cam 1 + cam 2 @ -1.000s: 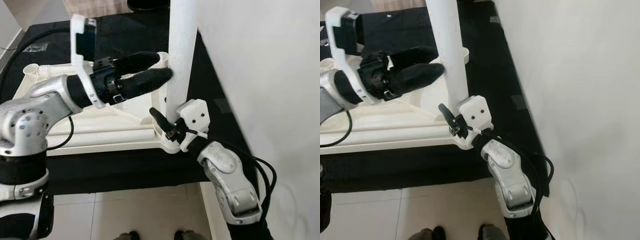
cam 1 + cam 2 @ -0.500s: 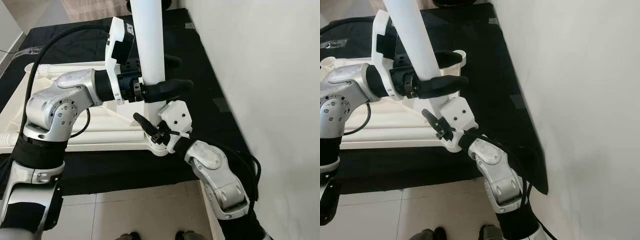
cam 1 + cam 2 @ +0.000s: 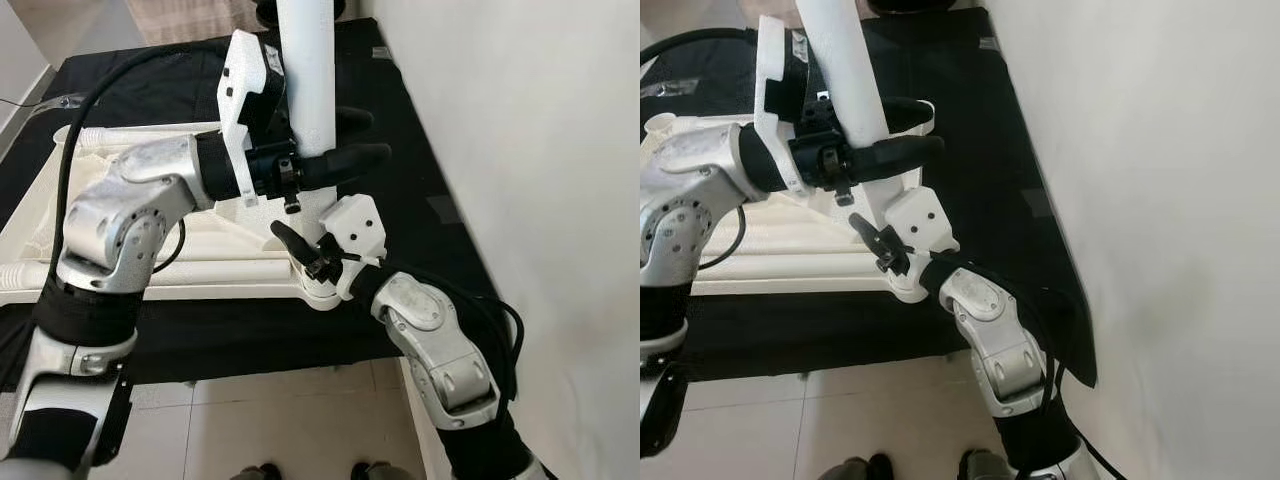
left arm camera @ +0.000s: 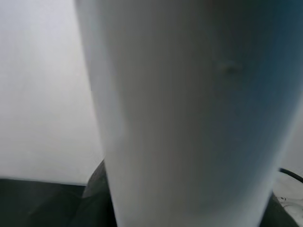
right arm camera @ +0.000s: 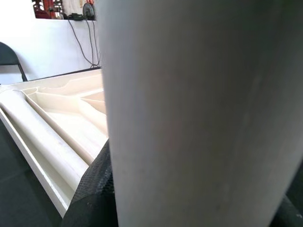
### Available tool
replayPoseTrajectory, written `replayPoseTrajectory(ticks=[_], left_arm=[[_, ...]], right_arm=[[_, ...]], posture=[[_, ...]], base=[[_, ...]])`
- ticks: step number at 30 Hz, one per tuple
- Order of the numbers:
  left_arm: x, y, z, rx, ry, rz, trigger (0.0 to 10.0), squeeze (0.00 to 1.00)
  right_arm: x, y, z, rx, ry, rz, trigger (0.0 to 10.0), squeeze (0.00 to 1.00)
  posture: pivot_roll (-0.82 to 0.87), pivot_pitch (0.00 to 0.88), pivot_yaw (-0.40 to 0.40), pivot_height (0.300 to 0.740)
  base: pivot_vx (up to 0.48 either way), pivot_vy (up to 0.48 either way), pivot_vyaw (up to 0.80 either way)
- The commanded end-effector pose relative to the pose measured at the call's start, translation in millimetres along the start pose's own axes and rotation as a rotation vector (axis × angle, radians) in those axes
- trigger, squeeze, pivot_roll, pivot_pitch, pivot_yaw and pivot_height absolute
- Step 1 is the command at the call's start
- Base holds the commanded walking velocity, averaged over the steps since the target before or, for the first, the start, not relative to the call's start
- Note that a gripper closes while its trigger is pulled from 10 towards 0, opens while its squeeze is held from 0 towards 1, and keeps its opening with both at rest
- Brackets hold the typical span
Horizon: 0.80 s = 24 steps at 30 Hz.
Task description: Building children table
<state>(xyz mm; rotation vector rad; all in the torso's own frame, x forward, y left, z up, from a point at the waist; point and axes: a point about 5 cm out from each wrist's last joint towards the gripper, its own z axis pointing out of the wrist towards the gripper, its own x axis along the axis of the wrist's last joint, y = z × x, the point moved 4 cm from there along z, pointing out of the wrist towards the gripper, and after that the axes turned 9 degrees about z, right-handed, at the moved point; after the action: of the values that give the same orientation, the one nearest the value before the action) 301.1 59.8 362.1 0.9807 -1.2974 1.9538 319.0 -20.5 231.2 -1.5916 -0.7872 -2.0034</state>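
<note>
Black cloth [image 3: 420,190] covers a table beside a white wall [image 3: 530,150], and the upturned white tabletop [image 3: 130,250] lies on it. At the tabletop's near right corner a white table leg [image 3: 308,70] stands upright. My left gripper [image 3: 345,140] has its black fingers closed around the leg partway up. My right gripper [image 3: 305,262] holds the leg's foot, one finger on each side.

the table leg [image 3: 308,80] is plain white, the upturned tabletop [image 3: 180,255] cream-white with ribbing. the mat [image 3: 400,190] beneath is black. both arms are silver with black fingers [image 3: 345,160]. the wall [image 3: 530,180] is white, the floor tiles [image 3: 260,420] pale beige.
</note>
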Motion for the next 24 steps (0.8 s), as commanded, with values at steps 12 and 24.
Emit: replayPoseTrajectory(ticks=[12, 24], left_arm=[[16.3, -3.4, -5.9, 0.14, 0.129, -0.125, 0.0, 0.0], [15.0, 10.7, -9.5, 0.138, 0.124, -0.159, 0.0, 0.0]], right_arm=[[-20.3, -9.7, -5.0, 0.261, -0.126, 0.001, 10.0, 1.0], [-0.8, 33.2, 5.1, 0.385, -0.13, 0.005, 10.0, 0.0]], posture=[[-0.04, 0.199, 0.011, 0.74], [-0.03, 0.202, 0.001, 0.74]], base=[[0.0, 0.0, 0.0], [0.0, 0.0, 0.0]])
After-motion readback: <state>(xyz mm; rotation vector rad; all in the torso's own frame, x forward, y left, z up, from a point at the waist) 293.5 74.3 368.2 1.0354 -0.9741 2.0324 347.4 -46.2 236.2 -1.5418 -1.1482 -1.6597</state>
